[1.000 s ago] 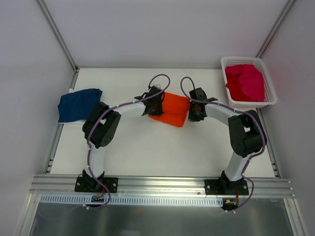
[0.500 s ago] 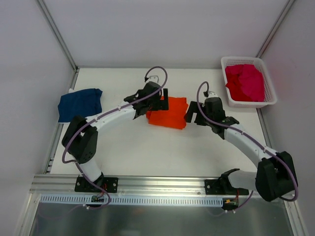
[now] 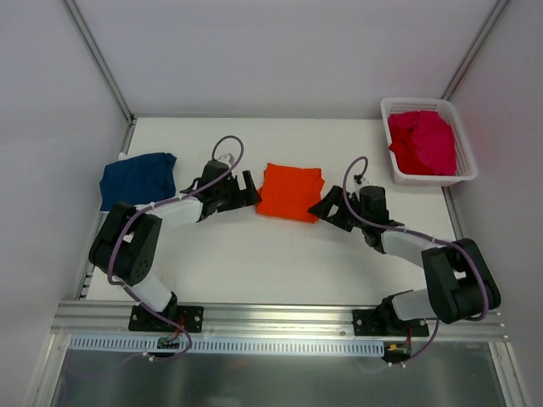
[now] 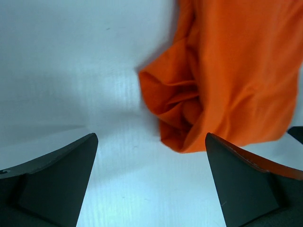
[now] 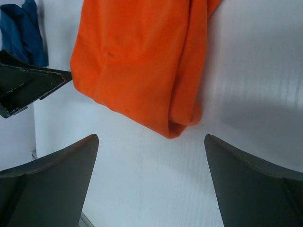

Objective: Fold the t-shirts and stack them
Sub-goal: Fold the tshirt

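Both pincers sit low over the worktop [image 3: 254, 254], fingers spread wide apart and nothing in either one. The left pincer [image 3: 248, 188] and the right pincer [image 3: 324, 204] face each other, and the orange shirt [image 3: 290, 192] lies flat right between them, just off both sets of tips and touching neither.

It's folded into a chunky, near-square pad, bright orange, with soft rolled edges and a few creases bunched at the corner nearest the left pincer. It's a bit longer side to side, so its long axis runs roughly from one pincer to the other, with the right end tipped slightly toward the near edge.

Further out, the navy shirt [image 3: 136, 180] lies loosely folded well to the left of the left pincer. Beyond the right pincer, the magenta shirts [image 3: 422, 140] are heaped in the white basket [image 3: 433, 180] at the far right corner.
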`<state>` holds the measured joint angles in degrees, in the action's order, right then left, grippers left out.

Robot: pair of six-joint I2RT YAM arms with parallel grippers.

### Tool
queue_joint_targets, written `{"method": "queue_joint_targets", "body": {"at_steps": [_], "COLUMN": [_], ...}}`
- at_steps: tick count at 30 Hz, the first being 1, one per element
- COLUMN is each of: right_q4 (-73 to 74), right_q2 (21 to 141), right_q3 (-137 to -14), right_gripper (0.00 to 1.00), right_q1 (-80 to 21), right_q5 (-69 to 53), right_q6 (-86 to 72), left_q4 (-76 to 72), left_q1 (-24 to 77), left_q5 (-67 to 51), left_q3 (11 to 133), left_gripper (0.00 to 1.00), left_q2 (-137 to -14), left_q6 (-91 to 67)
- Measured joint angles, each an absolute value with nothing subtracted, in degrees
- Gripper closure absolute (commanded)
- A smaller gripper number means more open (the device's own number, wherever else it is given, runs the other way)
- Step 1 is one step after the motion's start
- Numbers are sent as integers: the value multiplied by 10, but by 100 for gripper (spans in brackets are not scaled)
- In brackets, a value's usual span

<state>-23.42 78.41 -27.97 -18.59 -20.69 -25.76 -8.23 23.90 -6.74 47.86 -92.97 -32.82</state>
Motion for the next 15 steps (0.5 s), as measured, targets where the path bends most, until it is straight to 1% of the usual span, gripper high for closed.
{"method": "queue_joint_targets", "body": {"at_steps": [4,8,15], "right_q4": [-279,-307,-300], "right_q2": [800,810,814], "right_q3": [-279,-279,-279], "right_gripper": [1,0,0], "right_q1": [-185,-183,-181], "right_q5": [-219,-219,-209], "right_q6": [-276,-284,-283], "left_q4": [-158,-213,-202], "left_q1": [230,201,183], "left_q5": [-131,-173,-178], "left_q3": [473,475,489], "left_gripper": [1,1,1], "left_q2": [-930,-944,-976], "left_q6": [-335,-341,-335]}}
